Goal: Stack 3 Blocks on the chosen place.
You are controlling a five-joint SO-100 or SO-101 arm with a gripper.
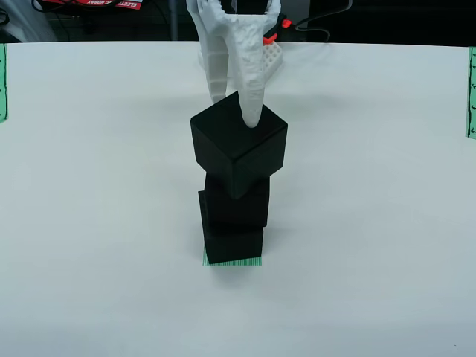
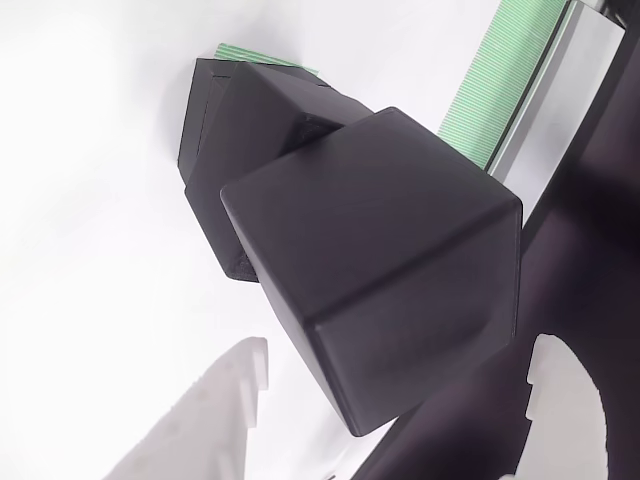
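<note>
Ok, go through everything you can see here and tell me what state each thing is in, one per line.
Bottom block: sitting on the green patch.
Middle block: stacked on the bottom block, slightly turned.
Top block: on the stack, rotated corner-forward, gripper finger against it.
Gripper: at the top block; open or shut cannot be told.
Green patch: mostly covered by the stack, front edge showing.
Table: white, carrying the stack.
</note>
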